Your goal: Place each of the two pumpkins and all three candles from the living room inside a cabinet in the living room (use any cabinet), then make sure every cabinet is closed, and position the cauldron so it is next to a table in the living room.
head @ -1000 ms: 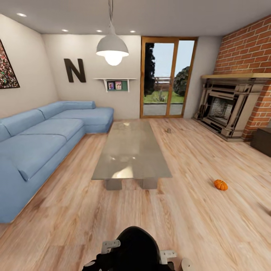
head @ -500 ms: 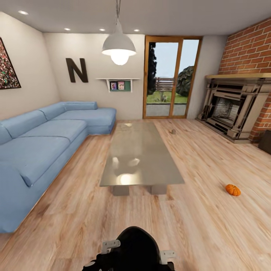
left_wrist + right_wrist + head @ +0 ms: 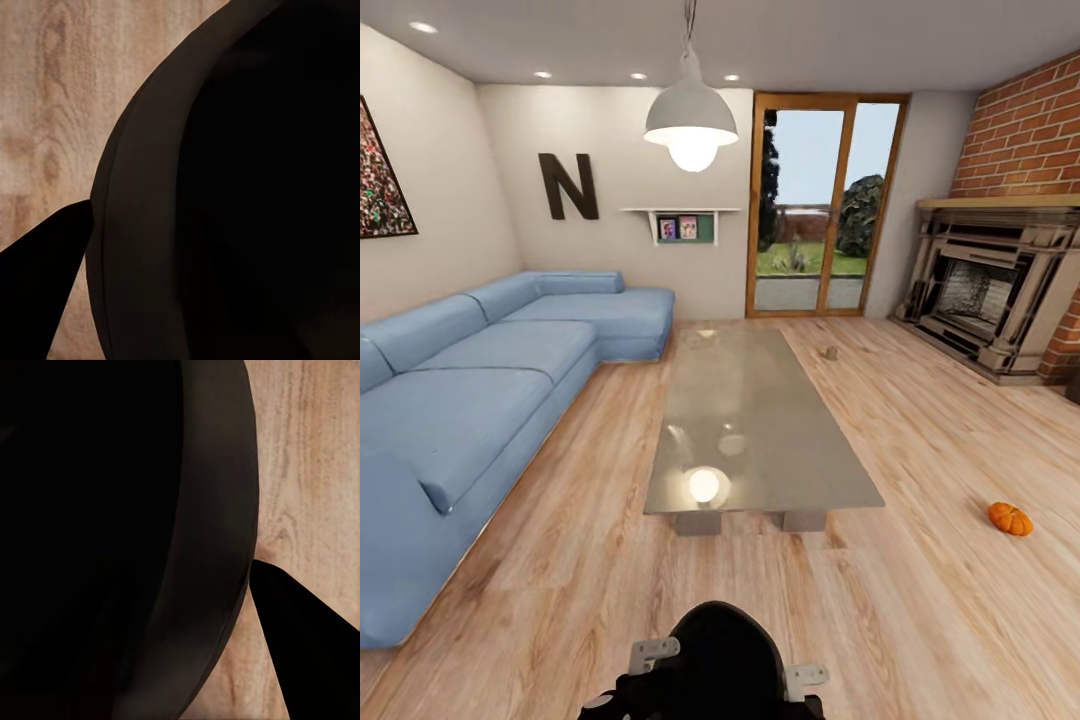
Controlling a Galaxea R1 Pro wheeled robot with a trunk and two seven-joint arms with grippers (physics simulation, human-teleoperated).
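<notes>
Black and glossy, the cauldron (image 3: 722,660) sits at the bottom centre of the head view, between the two arms, with pale brackets at either side of it. Both wrist views show its dark curved wall (image 3: 225,195) (image 3: 112,540) close against the floor (image 3: 45,112). Whether the fingers are spread or pinching its rim I cannot tell. I judge the pot rigid, bulky and slick, so best carried two-handed by opposite sides of the rim. Its inside is too dark to read.

One pumpkin (image 3: 1010,518) lies on the floor at the right of the frame, well apart from the table (image 3: 760,440); it looks light, firm and apt to roll, best grasped across its ribs. A small grey thing, perhaps a candle (image 3: 830,352), stands beyond the table's far right edge.
</notes>
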